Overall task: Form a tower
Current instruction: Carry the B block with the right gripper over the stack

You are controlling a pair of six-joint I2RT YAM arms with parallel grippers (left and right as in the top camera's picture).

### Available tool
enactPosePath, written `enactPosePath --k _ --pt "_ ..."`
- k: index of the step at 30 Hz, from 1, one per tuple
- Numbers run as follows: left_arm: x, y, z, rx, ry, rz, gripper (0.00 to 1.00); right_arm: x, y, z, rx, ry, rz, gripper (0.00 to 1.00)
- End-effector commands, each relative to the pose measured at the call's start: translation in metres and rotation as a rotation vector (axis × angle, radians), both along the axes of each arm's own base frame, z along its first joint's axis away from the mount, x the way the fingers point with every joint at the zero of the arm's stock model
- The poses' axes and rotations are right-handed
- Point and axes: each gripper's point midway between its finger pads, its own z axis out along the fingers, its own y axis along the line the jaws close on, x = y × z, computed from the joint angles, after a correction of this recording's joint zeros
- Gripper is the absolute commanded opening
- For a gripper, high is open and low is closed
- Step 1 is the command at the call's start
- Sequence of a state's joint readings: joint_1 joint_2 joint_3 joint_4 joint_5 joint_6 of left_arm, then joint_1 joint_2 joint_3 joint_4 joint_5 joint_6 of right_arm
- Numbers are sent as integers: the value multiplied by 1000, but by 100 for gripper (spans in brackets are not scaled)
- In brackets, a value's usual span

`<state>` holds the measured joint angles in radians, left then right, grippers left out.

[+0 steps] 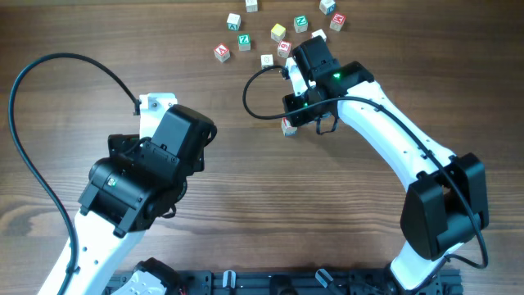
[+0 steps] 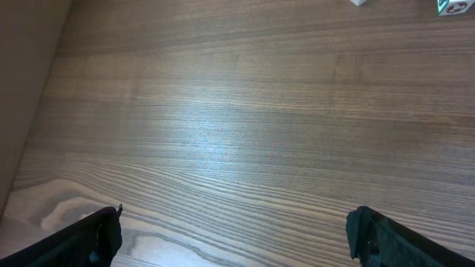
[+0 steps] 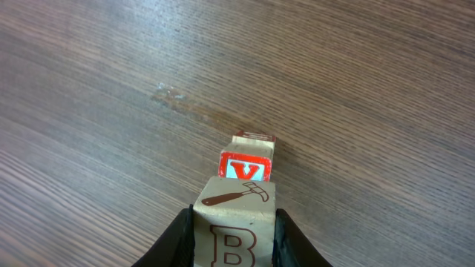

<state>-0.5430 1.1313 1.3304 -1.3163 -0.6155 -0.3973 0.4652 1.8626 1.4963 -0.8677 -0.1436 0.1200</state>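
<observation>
Currently I'm in the placing step. The right gripper (image 3: pixel 234 241) is clamped on a pale B cube (image 3: pixel 236 202), hammer picture on its upper face, and I have it just short of the tower (image 3: pixel 247 167). From the right wrist view the tower shows a red-framed V face with a sliver of another face beyond it; I cannot tell how many cubes it holds. Overhead, the tower peeks out from under the edge of the right wrist, standing on the table (image 1: pixel 246 188). The loose letter cubes (image 1: pixel 278 31) lie scattered well beyond the tower. The left gripper (image 2: pixel 234 233) sits well apart from the tower, jaws spread wide with nothing between them, idle over bare wood.

Next, I judge, the B cube needs carrying directly over the tower, squaring to the tower's edges, and lowering until it seats. Only then should it be released. A slanted set-down or a nudge from the fingers could topple the stack.
</observation>
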Motion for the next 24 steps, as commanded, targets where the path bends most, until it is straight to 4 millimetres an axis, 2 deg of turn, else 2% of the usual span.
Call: enactPosePath --k 1,11,15,20,24 --pt "-1 1 2 1 -8 -3 100 3 0 -5 -3 5 -43 12" --pt "-1 1 2 1 -8 -3 100 5 2 -4 8 -1 -40 12" --pt "-1 1 2 1 -8 -3 100 -1 21 1 112 30 6 11" --pt "-1 1 2 1 -8 -3 100 4 12 -2 57 5 -16 10" --pt "-1 1 2 1 -8 -3 100 -3 3 -18 16 24 -27 11"
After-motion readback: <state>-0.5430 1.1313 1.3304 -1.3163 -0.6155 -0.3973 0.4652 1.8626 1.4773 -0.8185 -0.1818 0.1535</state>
